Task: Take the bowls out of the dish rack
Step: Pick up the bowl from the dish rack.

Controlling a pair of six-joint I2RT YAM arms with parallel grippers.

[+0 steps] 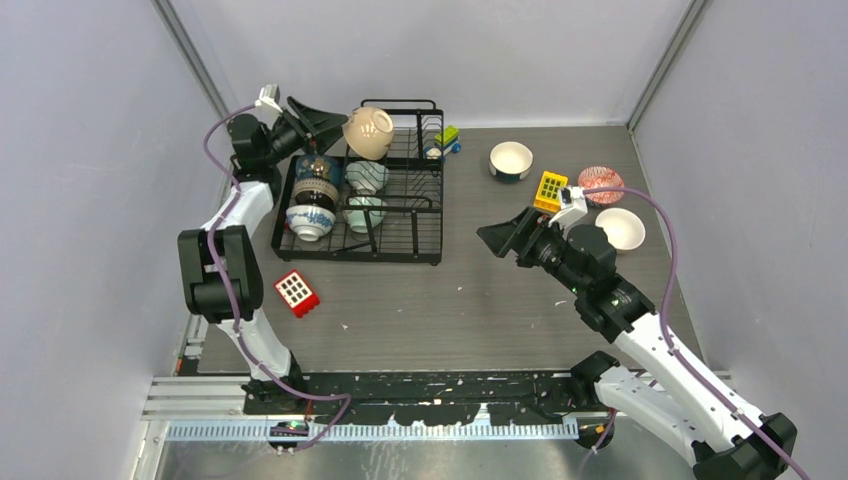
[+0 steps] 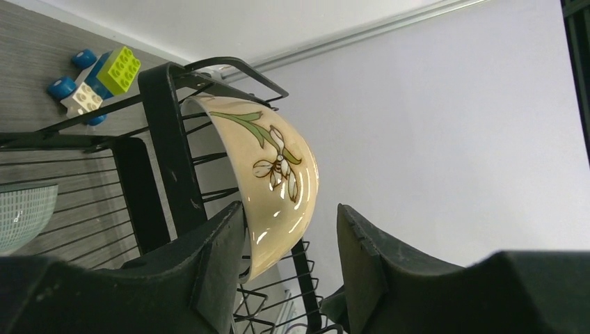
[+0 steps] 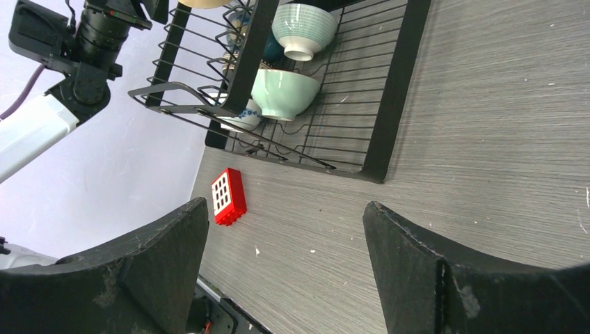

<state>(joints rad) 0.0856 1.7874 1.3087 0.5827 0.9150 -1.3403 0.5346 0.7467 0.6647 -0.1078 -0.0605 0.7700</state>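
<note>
Right jaws stand wide with nothing between them, hovering over the bare middle of the worktop. The left jaws, at the far-left corner of the dish rack (image 1: 405,255), stand partly open astride the cream bowl (image 2: 278,181), which lies tilted on its side there; one finger (image 2: 216,257) touches its wall and the other is just apart. To grasp it well, I judge, both pads should seat squarely on the wall before any lift. The bowl should then rise clear of the upright bar beside it, since a glazed curve may slip. In the rack's near row stand a blue-and-white bowl (image 1: 310,222) and a pale green bowl (image 1: 364,213), and behind them a dark patterned bowl (image 1: 318,180) and a teal bowl (image 1: 366,176). Nothing shows inside any of them. Already out on the right are a white bowl (image 1: 620,228), a red-patterned bowl (image 1: 600,183) and a dark-sided bowl (image 1: 511,160), all seemingly empty.
</note>
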